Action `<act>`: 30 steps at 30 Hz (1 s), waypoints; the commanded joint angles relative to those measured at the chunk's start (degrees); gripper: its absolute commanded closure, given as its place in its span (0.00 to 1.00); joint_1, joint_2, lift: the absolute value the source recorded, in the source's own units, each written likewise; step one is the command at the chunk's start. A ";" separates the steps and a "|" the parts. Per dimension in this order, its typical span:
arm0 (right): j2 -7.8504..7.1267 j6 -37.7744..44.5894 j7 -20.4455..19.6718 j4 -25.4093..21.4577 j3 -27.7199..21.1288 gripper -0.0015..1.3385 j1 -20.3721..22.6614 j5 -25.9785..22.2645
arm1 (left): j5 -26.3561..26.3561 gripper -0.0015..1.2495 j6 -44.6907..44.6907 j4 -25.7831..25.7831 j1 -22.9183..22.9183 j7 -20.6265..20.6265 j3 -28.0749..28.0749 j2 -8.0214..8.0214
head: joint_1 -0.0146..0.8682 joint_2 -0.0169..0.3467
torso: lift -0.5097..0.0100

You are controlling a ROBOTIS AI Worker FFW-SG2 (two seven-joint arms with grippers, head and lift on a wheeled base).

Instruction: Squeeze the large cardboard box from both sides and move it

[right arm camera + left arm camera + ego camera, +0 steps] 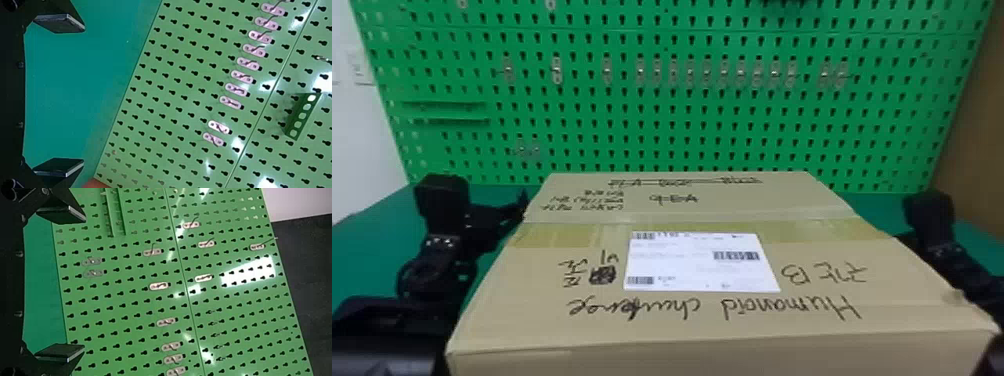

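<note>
While the large cardboard box (pixel 712 345) spans the lower centre of the head view on the green surface (pixel 367 240), the left gripper (pixel 516 206) and right gripper (pixel 910 241) flank it, both with fingers spread apart; whether either touches it is unclear.

Green pegboard (pixel 682 110) behind green tabletop (pixel 372 220); metal hooks (pixel 557 70) on pegboard.

The cardboard box (pixel 722 330) is cut off at its near side. Atop it, the label (pixel 699 265) has blurred fine print; behind it, the pegboard's (pixel 662 110) top is cut off.
</note>
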 commanded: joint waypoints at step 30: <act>0.26 -0.79 0.00 0.00 -0.16 0.08 0.59 0.32 | -1.49 0.10 -0.61 0.09 -0.25 -0.97 -0.22 0.00 | 0.50 0.19 | 0.58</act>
